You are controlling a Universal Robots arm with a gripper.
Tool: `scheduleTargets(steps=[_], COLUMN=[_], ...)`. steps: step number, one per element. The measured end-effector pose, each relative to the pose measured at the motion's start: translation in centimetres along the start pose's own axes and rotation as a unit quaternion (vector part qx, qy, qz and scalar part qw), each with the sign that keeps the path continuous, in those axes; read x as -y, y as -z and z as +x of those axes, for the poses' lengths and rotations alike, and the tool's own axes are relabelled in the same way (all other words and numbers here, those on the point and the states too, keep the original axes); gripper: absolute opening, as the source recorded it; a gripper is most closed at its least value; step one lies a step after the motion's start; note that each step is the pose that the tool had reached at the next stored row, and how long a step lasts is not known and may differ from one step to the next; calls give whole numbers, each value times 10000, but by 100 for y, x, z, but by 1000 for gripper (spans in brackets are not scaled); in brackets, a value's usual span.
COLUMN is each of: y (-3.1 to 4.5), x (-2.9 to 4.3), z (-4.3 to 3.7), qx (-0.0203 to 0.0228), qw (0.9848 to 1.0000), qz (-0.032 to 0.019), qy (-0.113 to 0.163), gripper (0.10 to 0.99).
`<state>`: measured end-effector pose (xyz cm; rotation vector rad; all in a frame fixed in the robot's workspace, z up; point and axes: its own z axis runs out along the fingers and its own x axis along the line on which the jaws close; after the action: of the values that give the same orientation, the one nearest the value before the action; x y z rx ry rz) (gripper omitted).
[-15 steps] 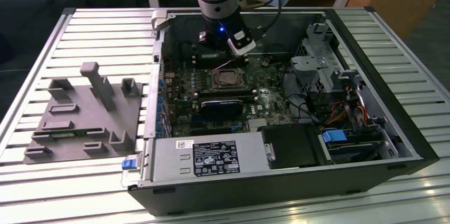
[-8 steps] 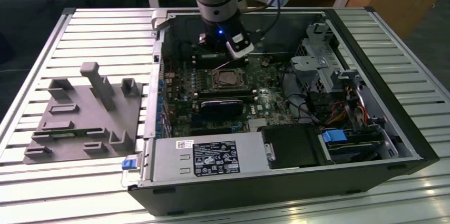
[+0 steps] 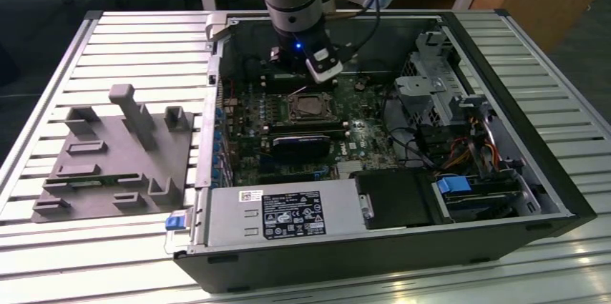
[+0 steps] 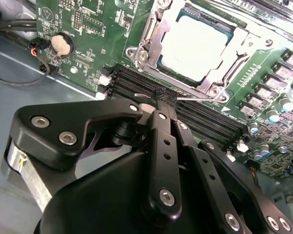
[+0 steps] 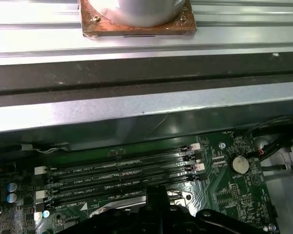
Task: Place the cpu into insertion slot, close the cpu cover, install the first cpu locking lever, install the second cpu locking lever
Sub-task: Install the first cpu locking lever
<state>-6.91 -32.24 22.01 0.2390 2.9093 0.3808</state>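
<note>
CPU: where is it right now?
In the second wrist view the cpu sits inside the metal cover frame, across the memory slots from the gripper.

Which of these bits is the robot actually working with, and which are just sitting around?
In the job: gripper, cpu, cpu cover, thin wire lever.
Just lying about: grey fixture, memory slots, coin battery, power supply.
</note>
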Motion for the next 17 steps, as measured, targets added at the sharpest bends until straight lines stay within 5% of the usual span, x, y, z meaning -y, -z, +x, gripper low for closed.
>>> scheduleTargets(steps=[17], y=[-54], x=[3], z=[32], qx=[47], qw=[10000], qz=[9], qy=[-66], gripper=[102])
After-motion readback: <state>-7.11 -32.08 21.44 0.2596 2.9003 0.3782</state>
